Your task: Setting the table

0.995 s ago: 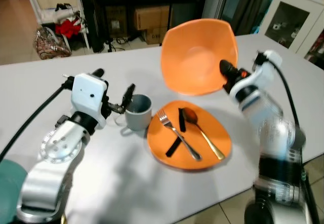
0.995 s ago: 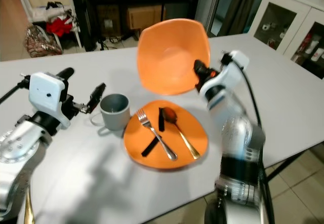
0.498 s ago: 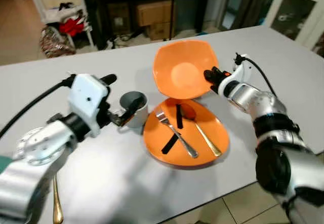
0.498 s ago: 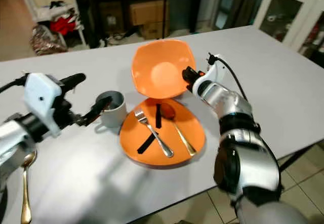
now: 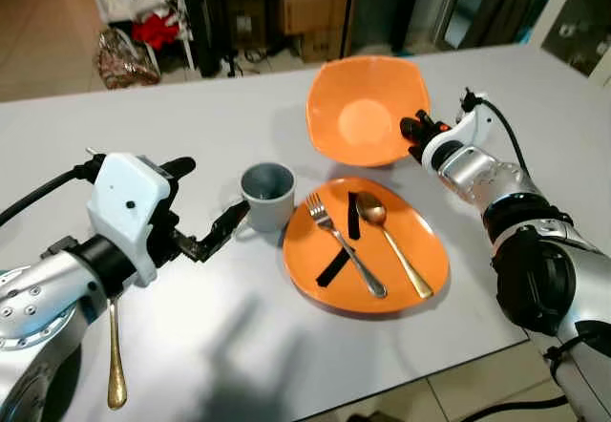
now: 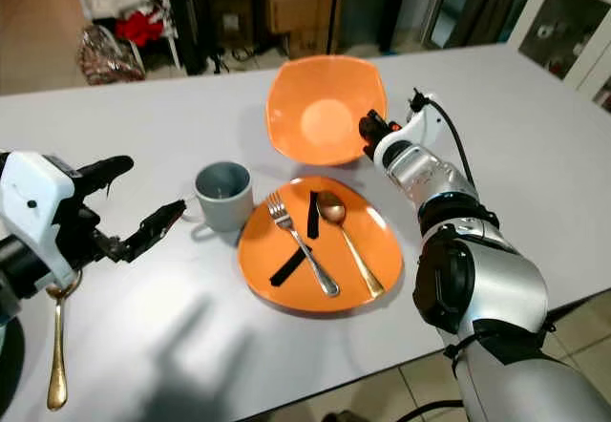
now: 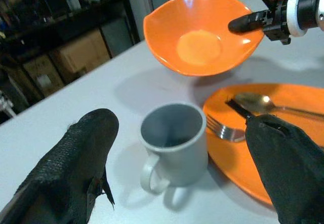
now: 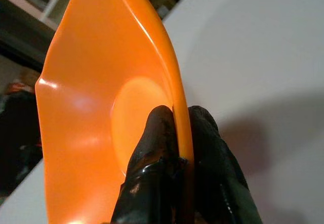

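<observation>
An orange bowl (image 5: 365, 109) hangs just above the white table (image 5: 239, 116), behind the orange plate (image 5: 420, 271). My right gripper (image 5: 411, 128) is shut on the bowl's right rim, one finger (image 8: 152, 148) inside and one outside. A fork (image 5: 345, 244), a spoon (image 5: 390, 242) and two black strips (image 5: 332, 269) lie on the plate. A grey mug (image 5: 266, 194) stands left of the plate, handle toward me. My left gripper (image 5: 199, 202) is open just left of the mug, its fingertips (image 7: 88, 148) spread on both sides of it in the left wrist view, not touching.
A gold spoon (image 5: 115, 355) lies on the table at the near left, beside my left arm. Beyond the far table edge stand boxes, a bag and a dark shelf on the floor. A white cabinet (image 6: 568, 21) is at the far right.
The right gripper has lowered the bowl from a raised, tilted pose to a lower, still tilted one just over the table behind the plate. The camera has shifted. The left gripper stays open by the mug.
</observation>
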Robot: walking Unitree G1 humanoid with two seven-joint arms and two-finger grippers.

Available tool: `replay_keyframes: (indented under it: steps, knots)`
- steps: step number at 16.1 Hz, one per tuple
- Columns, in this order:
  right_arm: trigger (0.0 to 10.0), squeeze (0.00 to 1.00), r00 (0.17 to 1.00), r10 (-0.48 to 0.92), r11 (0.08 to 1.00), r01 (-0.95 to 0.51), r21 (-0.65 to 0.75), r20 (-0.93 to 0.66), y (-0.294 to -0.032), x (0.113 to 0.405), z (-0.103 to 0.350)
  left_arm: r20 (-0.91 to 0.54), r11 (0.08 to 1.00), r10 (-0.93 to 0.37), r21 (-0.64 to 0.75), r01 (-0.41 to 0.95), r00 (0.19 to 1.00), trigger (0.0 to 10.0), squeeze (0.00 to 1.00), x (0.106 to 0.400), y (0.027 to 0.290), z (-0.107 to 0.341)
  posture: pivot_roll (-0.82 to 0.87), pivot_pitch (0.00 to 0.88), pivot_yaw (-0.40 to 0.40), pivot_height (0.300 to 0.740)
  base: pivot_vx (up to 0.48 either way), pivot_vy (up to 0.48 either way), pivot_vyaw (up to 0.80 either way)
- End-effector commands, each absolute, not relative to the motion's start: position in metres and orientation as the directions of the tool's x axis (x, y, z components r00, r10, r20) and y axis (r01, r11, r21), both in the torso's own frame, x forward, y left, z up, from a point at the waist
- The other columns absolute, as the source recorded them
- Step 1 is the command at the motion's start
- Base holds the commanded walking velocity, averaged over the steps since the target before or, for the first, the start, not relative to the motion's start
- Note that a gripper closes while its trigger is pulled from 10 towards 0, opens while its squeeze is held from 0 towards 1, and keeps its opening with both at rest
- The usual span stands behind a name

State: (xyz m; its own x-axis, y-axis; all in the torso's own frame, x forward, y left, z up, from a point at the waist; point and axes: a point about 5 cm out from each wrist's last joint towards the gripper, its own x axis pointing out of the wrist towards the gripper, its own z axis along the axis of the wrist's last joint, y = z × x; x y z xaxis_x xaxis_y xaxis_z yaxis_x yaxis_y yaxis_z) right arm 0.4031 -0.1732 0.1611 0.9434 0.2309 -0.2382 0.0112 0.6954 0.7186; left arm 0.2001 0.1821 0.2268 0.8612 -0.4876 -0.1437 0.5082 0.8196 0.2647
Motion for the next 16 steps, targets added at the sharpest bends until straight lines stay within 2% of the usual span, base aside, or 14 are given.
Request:
replay_keyframes:
  steps: [1, 4, 7, 10, 16]
  knots:
    - [10.0, 0.0, 0.961, 0.187, 0.695, 0.016, 0.719, -0.202, -0.181, 0.406, 0.17, -0.148, 0.817, -0.483, 0.278, 0.505, 0.863, 10.0, 0.0, 0.197, 0.184, 0.231, 0.29, 0.125, -0.009, 0.74, 0.0, 0.0, 0.0]
    - [10.0, 0.0, 0.965, 0.112, 0.668, 0.103, 0.737, -0.236, -0.192, 0.403, 0.161, -0.167, 0.819, -0.478, 0.272, 0.506, 0.862, 10.0, 0.0, 0.192, 0.185, 0.232, 0.29, 0.148, -0.005, 0.74, 0.0, 0.0, 0.0]
    - [10.0, 0.0, 0.946, 0.077, 0.696, 0.177, 0.696, -0.316, -0.196, 0.397, 0.146, -0.178, 0.808, -0.503, 0.251, 0.534, 0.846, 10.0, 0.0, 0.191, 0.179, 0.231, 0.28, 0.148, 0.002, 0.74, 0.0, 0.0, 0.0]
    - [10.0, 0.0, 0.929, 0.163, 0.659, 0.15, 0.737, -0.334, -0.189, 0.394, 0.139, -0.245, 0.757, -0.572, 0.21, 0.619, 0.783, 10.0, 0.0, 0.183, 0.172, 0.225, 0.28, 0.149, 0.001, 0.74, 0.0, 0.0, 0.0]
    - [10.0, 0.0, 0.892, 0.309, 0.615, 0.076, 0.785, -0.329, -0.174, 0.39, 0.136, -0.264, 0.744, -0.589, 0.193, 0.64, 0.764, 10.0, 0.0, 0.178, 0.17, 0.223, 0.27, 0.14, -0.004, 0.74, 0.0, 0.0, 0.0]
